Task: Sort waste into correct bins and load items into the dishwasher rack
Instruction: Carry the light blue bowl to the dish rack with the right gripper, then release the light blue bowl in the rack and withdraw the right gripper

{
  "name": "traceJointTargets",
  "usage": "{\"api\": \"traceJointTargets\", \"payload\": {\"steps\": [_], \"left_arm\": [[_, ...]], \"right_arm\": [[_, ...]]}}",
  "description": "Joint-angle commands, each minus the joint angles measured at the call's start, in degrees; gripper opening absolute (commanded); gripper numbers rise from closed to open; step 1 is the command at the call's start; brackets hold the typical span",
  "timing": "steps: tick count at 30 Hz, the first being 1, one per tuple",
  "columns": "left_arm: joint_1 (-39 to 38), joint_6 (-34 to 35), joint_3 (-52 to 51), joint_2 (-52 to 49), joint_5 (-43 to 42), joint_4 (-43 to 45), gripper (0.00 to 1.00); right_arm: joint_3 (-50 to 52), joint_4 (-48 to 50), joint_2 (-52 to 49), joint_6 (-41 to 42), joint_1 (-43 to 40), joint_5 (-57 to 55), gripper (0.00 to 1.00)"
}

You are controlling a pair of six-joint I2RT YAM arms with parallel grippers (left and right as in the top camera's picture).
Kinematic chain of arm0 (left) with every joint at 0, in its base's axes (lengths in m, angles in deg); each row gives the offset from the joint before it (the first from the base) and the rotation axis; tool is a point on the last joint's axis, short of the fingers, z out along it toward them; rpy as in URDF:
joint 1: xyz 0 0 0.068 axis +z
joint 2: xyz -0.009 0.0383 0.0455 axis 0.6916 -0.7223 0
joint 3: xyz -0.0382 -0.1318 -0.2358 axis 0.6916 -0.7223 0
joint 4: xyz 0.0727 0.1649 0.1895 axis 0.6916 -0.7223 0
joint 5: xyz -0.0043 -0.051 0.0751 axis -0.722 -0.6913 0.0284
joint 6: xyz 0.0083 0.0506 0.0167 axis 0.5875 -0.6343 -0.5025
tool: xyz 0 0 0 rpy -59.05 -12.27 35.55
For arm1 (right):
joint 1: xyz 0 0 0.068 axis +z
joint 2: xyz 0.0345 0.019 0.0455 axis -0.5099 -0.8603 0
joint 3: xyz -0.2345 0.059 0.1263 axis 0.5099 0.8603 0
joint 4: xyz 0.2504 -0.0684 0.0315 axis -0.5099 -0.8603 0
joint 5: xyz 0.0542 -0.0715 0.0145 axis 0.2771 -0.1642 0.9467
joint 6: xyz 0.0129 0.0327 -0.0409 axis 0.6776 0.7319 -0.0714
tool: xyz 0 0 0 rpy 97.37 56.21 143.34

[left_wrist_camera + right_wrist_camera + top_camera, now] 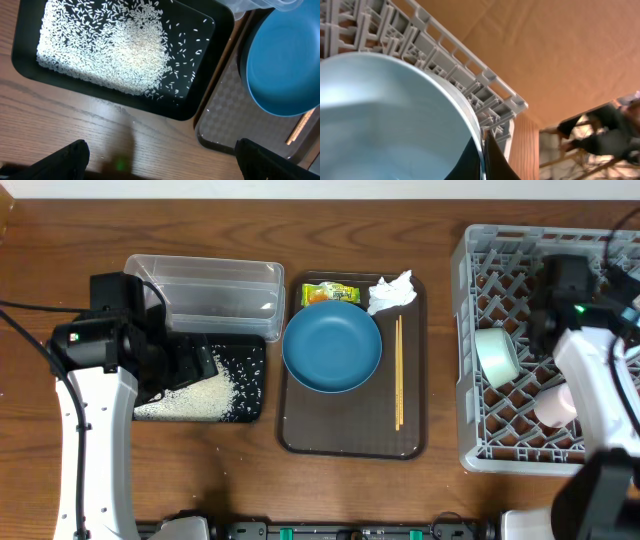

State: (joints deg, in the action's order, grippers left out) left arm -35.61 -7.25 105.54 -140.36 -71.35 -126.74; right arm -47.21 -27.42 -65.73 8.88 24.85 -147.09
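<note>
A light-blue bowl (395, 115) is held above the dishwasher rack (445, 55), close to the rack's outer wall. Its thin rim is pinched between the narrow-set fingers (495, 162) of the right gripper (482, 152), one finger inside the lip and one outside. The bowl looks rigid, smooth and glossy, so it is probably light but slippery, and it could chip against the rack's grey pegs. The rim is the only real purchase on such a shape, and the bowl may swing about that pinch unless it leans on the lattice before being let go. Just beside the rack on the desk (75, 125) lies the brown serving tray (290, 435). It carries the large deep-blue bowl (332, 347), the wooden chopsticks (398, 370), the yellow-green snack wrapper (330, 293) and the crumpled white tissue (392, 292). Farther from the rack, past the serving tray, sit the black tray (30, 65) heaped with rice grains (195, 398) and the clear tub (215, 285). Farthest from the rack, the left gripper (165, 157) hangs over the desk at the black tray's edge, its fingers spread wide and holding nothing.
</note>
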Motion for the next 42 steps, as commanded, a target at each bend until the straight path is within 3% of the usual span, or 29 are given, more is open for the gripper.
{"api": "traceJointTargets", "payload": {"steps": [1, 8, 11, 24, 28, 37, 38, 39, 40, 42], "left_arm": [[0.2, 0.2, 0.7, 0.7, 0.9, -0.2, 0.95], [0.2, 0.2, 0.7, 0.6, 0.9, -0.2, 0.95], [0.2, 0.2, 0.7, 0.6, 0.9, -0.2, 0.95], [0.2, 0.2, 0.7, 0.6, 0.9, -0.2, 0.96], [0.2, 0.2, 0.7, 0.6, 0.9, -0.2, 0.95], [0.2, 0.2, 0.7, 0.6, 0.9, -0.2, 0.95], [0.2, 0.2, 0.7, 0.6, 0.9, -0.2, 0.95], [0.2, 0.2, 0.7, 0.6, 0.9, -0.2, 0.95], [0.2, 0.2, 0.7, 0.6, 0.9, -0.2, 0.95], [0.2, 0.2, 0.7, 0.6, 0.9, -0.2, 0.95]], "right_arm": [[-0.2, 5.4, -4.4, -10.9, -0.4, -9.4, 0.01], [-0.2, 26.1, -11.4, -33.0, 2.6, -14.1, 0.01], [-0.2, 31.4, -12.8, -37.2, 5.0, -14.1, 0.01], [-0.2, 31.2, -17.4, -38.5, 13.1, -13.7, 0.01], [-0.2, 31.2, -17.4, -38.6, 14.4, -13.7, 0.06], [-0.2, 30.3, -17.4, -39.6, 18.2, -8.6, 0.04], [-0.2, 30.4, -17.4, -39.6, 18.6, -8.5, 0.07], [-0.2, 30.4, -17.4, -39.6, 19.0, -8.3, 0.18], [-0.2, 30.4, -17.4, -39.6, 19.2, -8.3, 0.37], [-0.2, 30.4, -17.4, -39.6, 19.6, -8.3, 0.61]]}}
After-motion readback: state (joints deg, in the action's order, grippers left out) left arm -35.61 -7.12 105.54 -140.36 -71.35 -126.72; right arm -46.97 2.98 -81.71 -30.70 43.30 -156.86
